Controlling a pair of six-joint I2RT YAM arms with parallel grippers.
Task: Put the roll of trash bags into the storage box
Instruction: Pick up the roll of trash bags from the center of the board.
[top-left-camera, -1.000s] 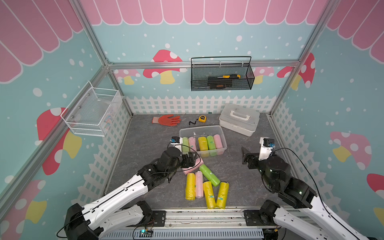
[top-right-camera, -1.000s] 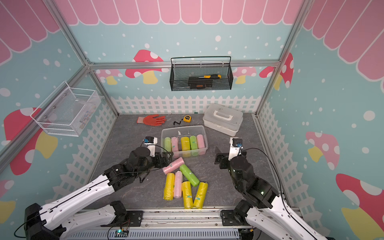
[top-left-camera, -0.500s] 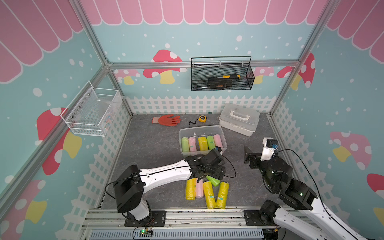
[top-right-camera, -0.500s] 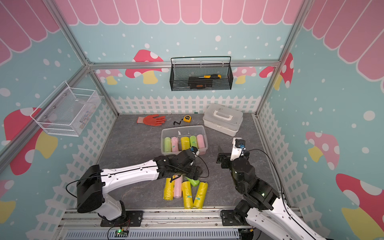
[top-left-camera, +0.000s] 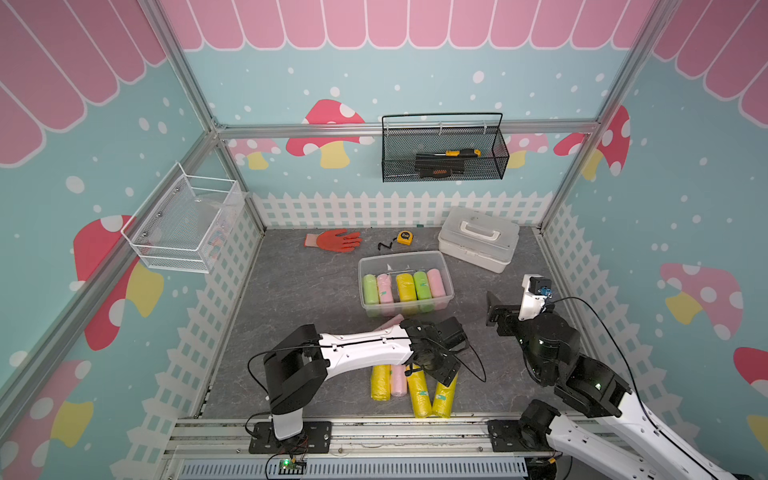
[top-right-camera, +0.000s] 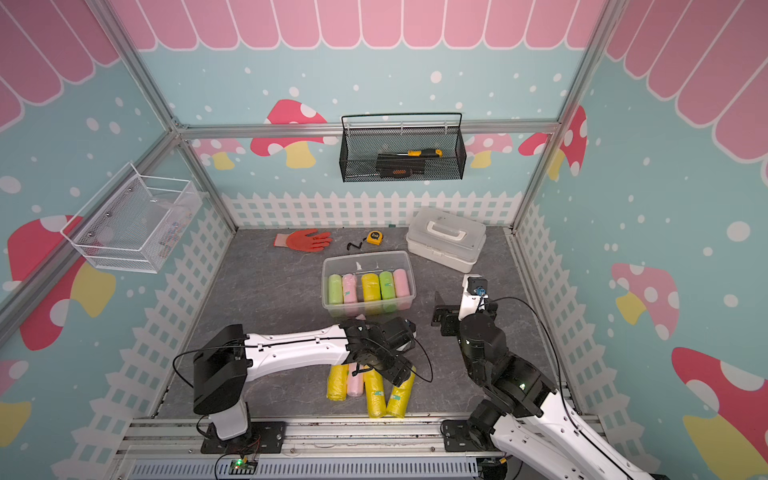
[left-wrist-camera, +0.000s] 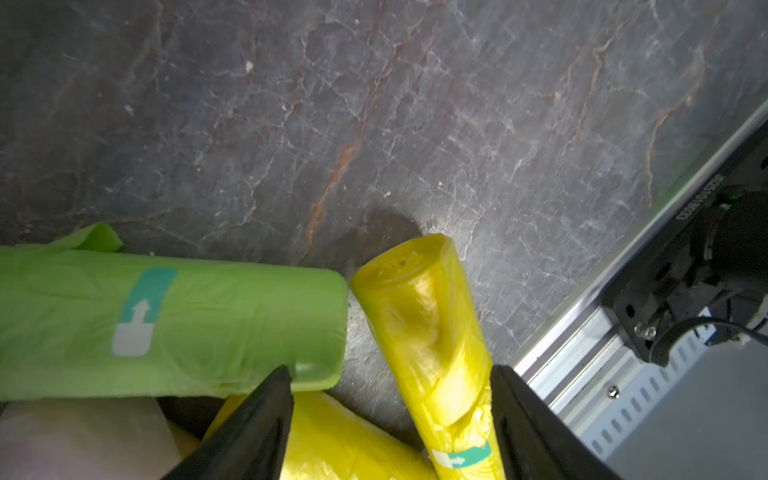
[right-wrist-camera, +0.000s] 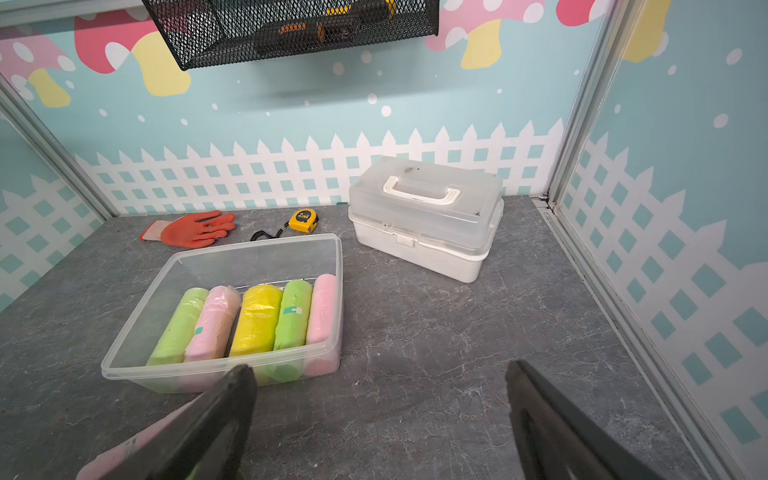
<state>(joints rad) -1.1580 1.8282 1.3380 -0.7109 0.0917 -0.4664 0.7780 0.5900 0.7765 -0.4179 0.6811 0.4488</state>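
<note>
Both top views are bright and even, lit diffusely from overhead. Shadow under the left arm (top-left-camera: 361, 349) on the floor (top-left-camera: 291, 291) is soft and faint. Focus is sharp, and the frame posts bow toward the edges (wide lens). Left wrist view is dim with dark corners. There is sheen on the yellow roll (left-wrist-camera: 424, 316), pale glare patches on the floor, and the left gripper's fingers (left-wrist-camera: 249, 428) are soft. Right wrist view is bright and crisp at the back wall. The right gripper's fingers (right-wrist-camera: 208, 432) are blurred and the edges look stretched.
</note>
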